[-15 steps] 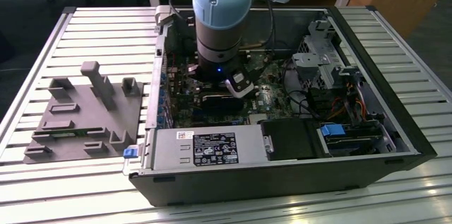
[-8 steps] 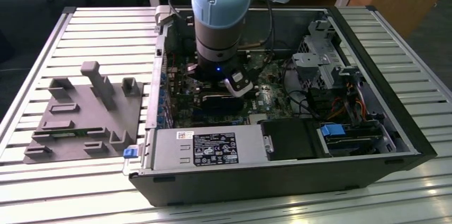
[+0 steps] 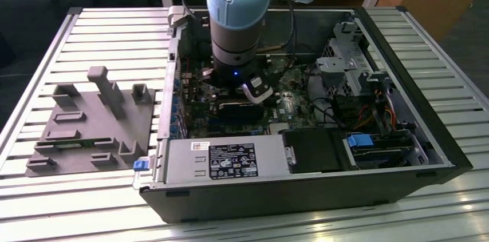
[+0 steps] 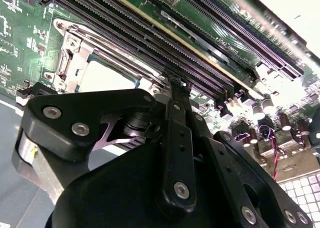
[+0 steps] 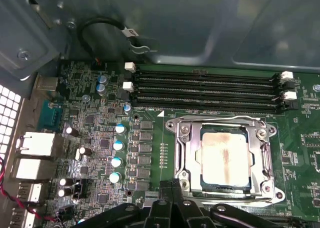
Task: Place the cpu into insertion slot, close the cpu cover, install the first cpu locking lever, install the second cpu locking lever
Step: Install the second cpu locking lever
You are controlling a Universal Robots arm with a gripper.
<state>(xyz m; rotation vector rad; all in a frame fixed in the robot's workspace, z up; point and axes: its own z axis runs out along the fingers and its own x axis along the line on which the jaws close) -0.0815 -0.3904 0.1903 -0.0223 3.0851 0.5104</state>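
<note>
The cpu [image 5: 225, 155], pale silvery-beige, lies flat in the insertion slot [image 5: 181, 174] on the green board. The cpu cover [image 5: 262, 153], a silvery frame, lies down around it, and the chip shows through its window. In the second wrist view the cpu [image 4: 105, 75] and the cover's rim [image 4: 75, 43] sit just beyond my black fingers. My gripper [image 5: 172, 184] is shut with nothing between its fingers, its tip [image 4: 176, 83] close above the socket's near edge by the memory slots. In the exterior view the arm [image 3: 237, 19] reaches down into the open computer case, the gripper [image 3: 257, 98] low over the board.
Long black memory slots [image 5: 205, 93] run beside the socket. Small capacitors [image 5: 117, 145] and rear ports [image 5: 35, 143] stand further off. The power supply [image 3: 221, 162] and drive cage [image 3: 351, 64] crowd the case. A grey fixture plate [image 3: 91, 122] lies at the exterior view's left.
</note>
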